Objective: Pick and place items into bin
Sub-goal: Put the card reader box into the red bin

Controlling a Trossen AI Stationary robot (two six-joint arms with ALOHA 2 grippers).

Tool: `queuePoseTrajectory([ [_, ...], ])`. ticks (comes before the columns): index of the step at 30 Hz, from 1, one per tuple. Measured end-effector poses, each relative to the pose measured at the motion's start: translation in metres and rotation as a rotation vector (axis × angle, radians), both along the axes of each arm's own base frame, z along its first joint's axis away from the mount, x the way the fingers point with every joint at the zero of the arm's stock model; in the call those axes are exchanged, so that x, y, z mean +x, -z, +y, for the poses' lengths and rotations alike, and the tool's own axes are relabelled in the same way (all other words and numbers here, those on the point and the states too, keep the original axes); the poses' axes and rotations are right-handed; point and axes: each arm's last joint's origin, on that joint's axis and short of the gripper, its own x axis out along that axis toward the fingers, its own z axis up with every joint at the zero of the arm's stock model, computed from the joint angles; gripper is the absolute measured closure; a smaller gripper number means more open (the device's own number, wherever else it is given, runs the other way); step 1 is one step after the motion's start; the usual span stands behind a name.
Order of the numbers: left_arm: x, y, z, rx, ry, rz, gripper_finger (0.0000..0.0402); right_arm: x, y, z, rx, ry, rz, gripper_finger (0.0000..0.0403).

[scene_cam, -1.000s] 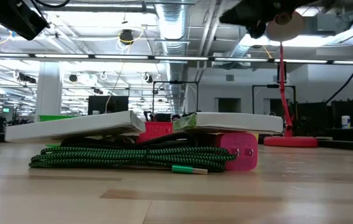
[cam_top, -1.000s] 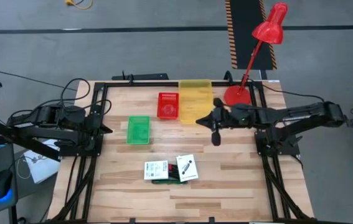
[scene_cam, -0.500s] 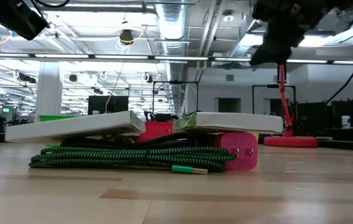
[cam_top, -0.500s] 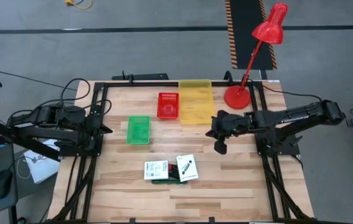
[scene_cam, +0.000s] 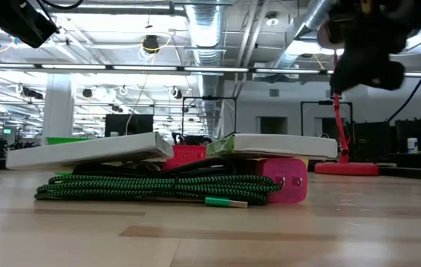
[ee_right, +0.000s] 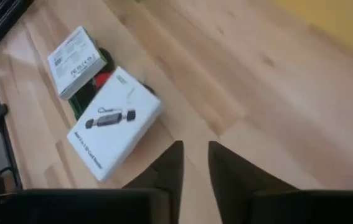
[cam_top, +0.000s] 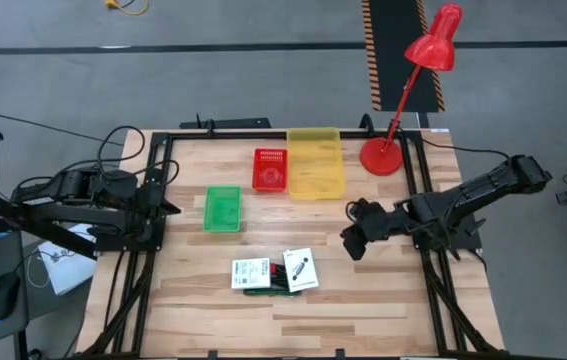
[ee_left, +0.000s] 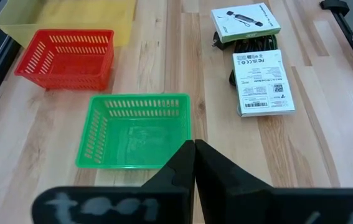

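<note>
Two white packets (cam_top: 251,272) (cam_top: 301,269) lie on a green braided cable bundle (scene_cam: 151,187) at approx 6 o'clock of the bench (cam_top: 363,300). Only the low view shows the cable's weave and a pink piece (scene_cam: 288,180), possibly a plug, at its end. Three bins: green (cam_top: 222,209), red (cam_top: 270,170), yellow (cam_top: 315,162), toward 12. Right end effector (cam_top: 353,243) hangs at 3 o'clock w/ fingers slightly apart, nothing between them. Left end effector (ee_left: 194,163) is pressed together at 9. Red lamp (cam_top: 418,75) at the far corner; open hall w/ ceiling lights behind.
</note>
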Motion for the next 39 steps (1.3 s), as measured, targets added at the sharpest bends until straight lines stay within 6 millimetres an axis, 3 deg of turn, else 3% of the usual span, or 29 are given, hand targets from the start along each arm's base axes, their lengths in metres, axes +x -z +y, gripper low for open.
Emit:
queuePoseTrajectory([
  [4,0.0,0.0,0.0,-0.005,-0.004,0.0,0.0401,-0.011,0.022,0.009,0.067,0.092,0.027,0.0286],
  [14,0.0,0.0,0.0,0.001,0.001,0.0,0.0401,-0.025,0.053,0.031,0.214,0.205,-0.182,0.0195],
  [26,0.0,0.0,0.0,-0.002,-0.002,0.0,0.0401,-0.031,0.069,0.04,0.264,0.287,-0.296,0.0184],
  [39,0.0,0.0,0.0,-0.002,-0.002,0.0,0.0401,-0.001,0.112,0.062,0.32,0.27,-0.32,0.0184],
])
